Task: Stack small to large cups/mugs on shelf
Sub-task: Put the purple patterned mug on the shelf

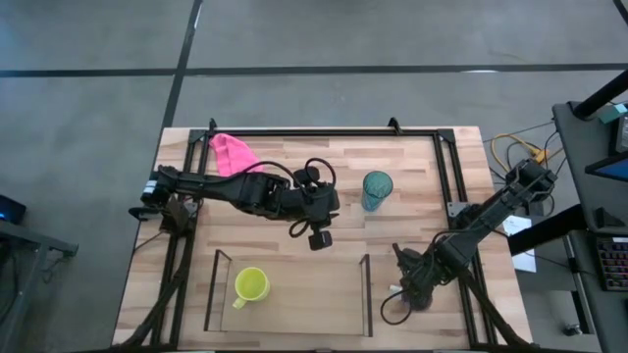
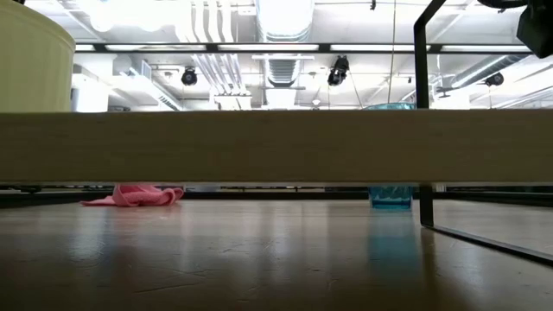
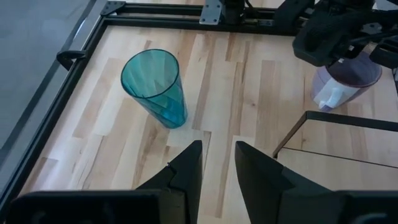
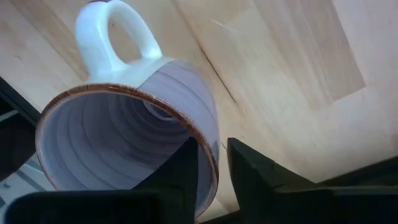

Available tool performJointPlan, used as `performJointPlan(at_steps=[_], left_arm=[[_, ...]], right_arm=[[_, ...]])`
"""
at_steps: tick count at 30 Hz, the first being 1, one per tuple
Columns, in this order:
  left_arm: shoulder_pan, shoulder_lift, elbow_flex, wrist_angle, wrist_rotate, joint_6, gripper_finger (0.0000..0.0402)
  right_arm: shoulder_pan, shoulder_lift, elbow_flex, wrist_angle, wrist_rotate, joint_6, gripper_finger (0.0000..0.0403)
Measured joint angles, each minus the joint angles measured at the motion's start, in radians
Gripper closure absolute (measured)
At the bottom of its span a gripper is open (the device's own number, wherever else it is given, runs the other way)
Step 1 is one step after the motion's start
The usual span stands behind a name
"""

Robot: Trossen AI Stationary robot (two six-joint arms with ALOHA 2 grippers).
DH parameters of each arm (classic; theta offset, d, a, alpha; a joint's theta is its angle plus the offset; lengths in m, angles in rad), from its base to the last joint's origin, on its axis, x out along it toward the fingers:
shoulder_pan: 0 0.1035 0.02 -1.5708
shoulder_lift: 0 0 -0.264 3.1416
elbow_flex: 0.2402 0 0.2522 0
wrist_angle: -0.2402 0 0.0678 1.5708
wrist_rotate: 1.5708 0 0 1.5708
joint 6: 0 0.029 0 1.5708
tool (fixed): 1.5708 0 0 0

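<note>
The purple mug (image 4: 124,118), pale handle uppermost in the right wrist view, sits in my right gripper (image 4: 211,149), just right of the shelf's right panel (image 1: 365,294); in the high view the gripper (image 1: 408,286) hides it. The yellow mug (image 1: 250,285) stands at the left end of the shelf's wood base (image 1: 304,294). The teal tumbler (image 3: 155,87) stands upright on the table beyond the shelf. My left gripper (image 3: 217,158) hovers mid-table (image 1: 319,235), open and holding nothing, with the tumbler ahead of its fingers. My right gripper pinches the purple mug's wall at the rim (image 4: 206,138), about a quarter turn round from the handle (image 4: 115,37). One finger (image 4: 180,174) is inside the mug and one (image 4: 249,174) outside, coming from above. The mug stays upright; whether it stands on the table I cannot tell.
A pink cloth (image 1: 233,152) lies near the table's far left corner. A black rail frame (image 1: 324,132) runs round the table top. Cables (image 1: 309,176) loop over the left arm. Bare wood lies between the tumbler and the shelf.
</note>
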Motion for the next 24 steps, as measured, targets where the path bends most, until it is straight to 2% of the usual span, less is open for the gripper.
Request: performJointPlan(at_steps=[7, 13, 18, 24], left_arm=[[0.001, 0.000, 0.000, 0.001, -0.002, 0.000, 0.0320], [0.001, 0.000, 0.000, 0.001, -0.002, 0.000, 0.0320], [0.005, 0.000, 0.000, 0.001, -0.002, -0.002, 0.0320], [0.005, 0.000, 0.000, 0.002, -0.002, -0.005, 0.0320]], right_arm=[[0.000, 0.000, -0.002, -0.003, 0.026, -0.004, 0.0386], [-0.001, -0.006, 0.017, -0.032, 0.028, -0.001, 0.0390], [-0.001, -0.027, 0.118, -0.229, 0.037, -0.013, 0.0390], [-0.004, -0.066, 0.282, -0.389, 0.207, -0.070, 0.0390]])
